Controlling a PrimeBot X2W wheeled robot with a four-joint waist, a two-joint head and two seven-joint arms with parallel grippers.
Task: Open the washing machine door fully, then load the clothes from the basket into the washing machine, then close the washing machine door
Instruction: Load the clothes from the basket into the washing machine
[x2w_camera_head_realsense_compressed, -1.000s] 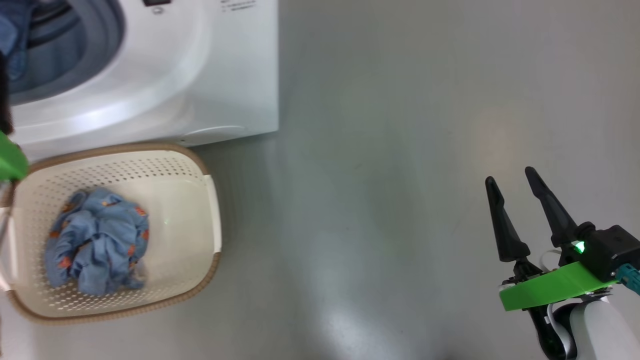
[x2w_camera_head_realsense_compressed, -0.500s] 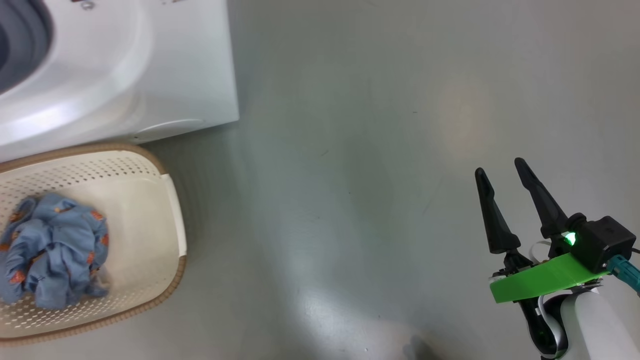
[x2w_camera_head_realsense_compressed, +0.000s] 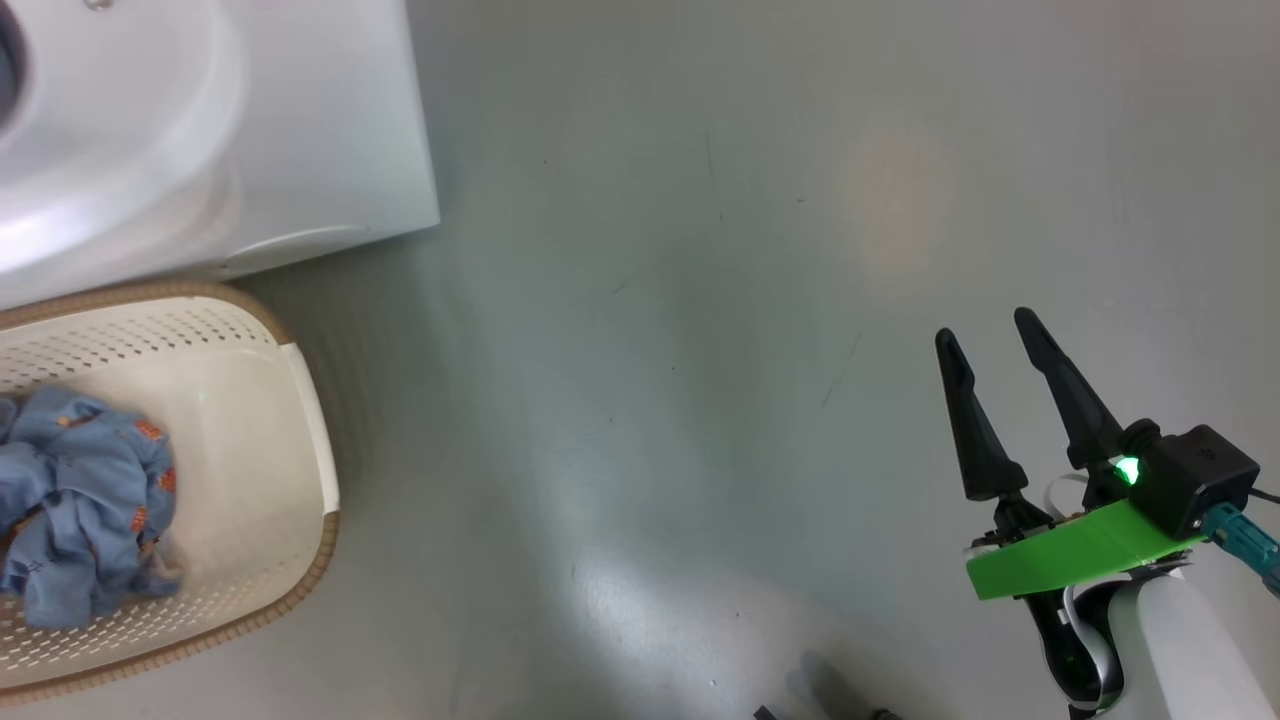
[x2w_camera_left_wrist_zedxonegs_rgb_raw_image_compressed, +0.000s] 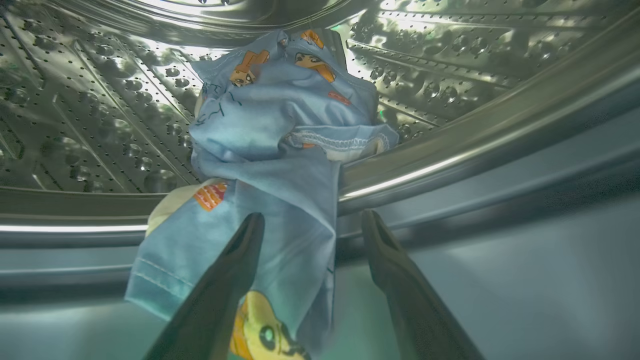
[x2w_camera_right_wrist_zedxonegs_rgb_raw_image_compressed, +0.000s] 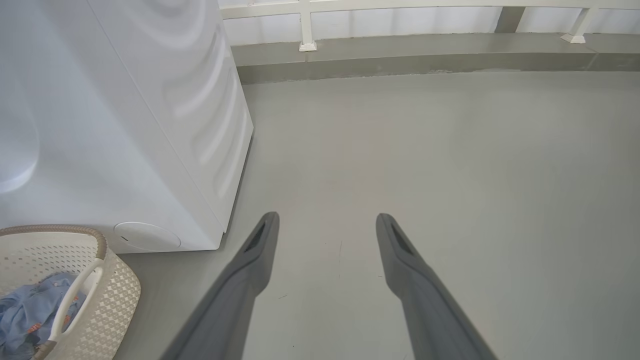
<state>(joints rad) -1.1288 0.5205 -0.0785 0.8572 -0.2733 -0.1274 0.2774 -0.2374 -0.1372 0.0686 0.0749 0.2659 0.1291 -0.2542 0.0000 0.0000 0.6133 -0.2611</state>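
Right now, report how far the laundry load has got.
Done: one blue garment lies in the drum, its tail hanging over the lip. In hand: the left pincer stands open at that tail. Left: the other bundle sits in the basket, the right pincer hangs open over the floor, and the door must then be closed.

Grey floor (x2w_camera_head_realsense_compressed: 640, 400), smooth and a bit shiny, thin dark scratches (x2w_camera_head_realsense_compressed: 838, 372) on it, a pale pinkish patch (x2w_camera_head_realsense_compressed: 890, 200), a low grey step (x2w_camera_right_wrist_zedxonegs_rgb_raw_image_compressed: 410, 52) far back, white rail (x2w_camera_right_wrist_zedxonegs_rgb_raw_image_compressed: 400, 5) above it, small dark blur (x2w_camera_head_realsense_compressed: 820, 690) at the bottom, maybe a shadow.
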